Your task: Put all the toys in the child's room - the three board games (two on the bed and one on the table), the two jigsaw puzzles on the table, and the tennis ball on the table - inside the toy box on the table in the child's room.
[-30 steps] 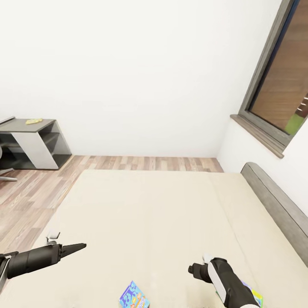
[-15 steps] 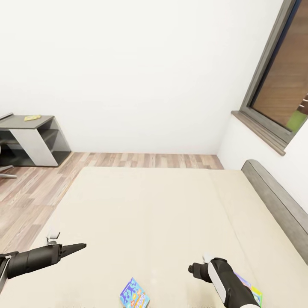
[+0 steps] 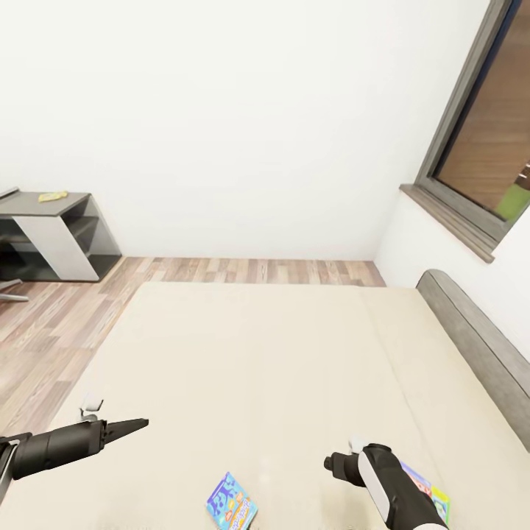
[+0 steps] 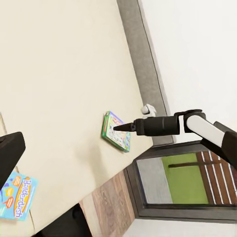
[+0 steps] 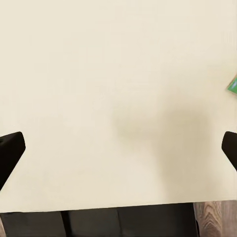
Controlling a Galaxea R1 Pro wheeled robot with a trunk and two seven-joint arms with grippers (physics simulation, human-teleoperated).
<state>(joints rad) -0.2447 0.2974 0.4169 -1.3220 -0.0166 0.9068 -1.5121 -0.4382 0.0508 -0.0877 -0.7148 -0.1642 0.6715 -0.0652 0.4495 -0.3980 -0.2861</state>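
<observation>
Two board games lie on the cream bed (image 3: 280,368). The blue board game (image 3: 231,504) with colourful lettering sits near the front edge, between my arms, and appears again in the left wrist view (image 4: 17,195). A green-edged board game (image 3: 428,493) is partly hidden behind my right arm; the left wrist view shows it (image 4: 117,131) just under the right gripper (image 4: 116,128). My left gripper (image 3: 138,424) hovers over the bed's left part, my right gripper (image 3: 331,465) over its right part. Both hold nothing. In the right wrist view the fingertips (image 5: 10,150) stand wide apart over bare bed.
The dark grey shelf section of the table (image 3: 55,239) stands at the far left wall with a small flat yellowish thing (image 3: 53,196) on top. A grey headboard (image 3: 475,350) runs along the bed's right side under a window (image 3: 486,132). Wood-plank floor (image 3: 51,331) lies left of the bed.
The whole head view has shifted slightly, so the camera moved; the shelf and the games sit a bit higher in the picture. Both arms hold the same pose.
</observation>
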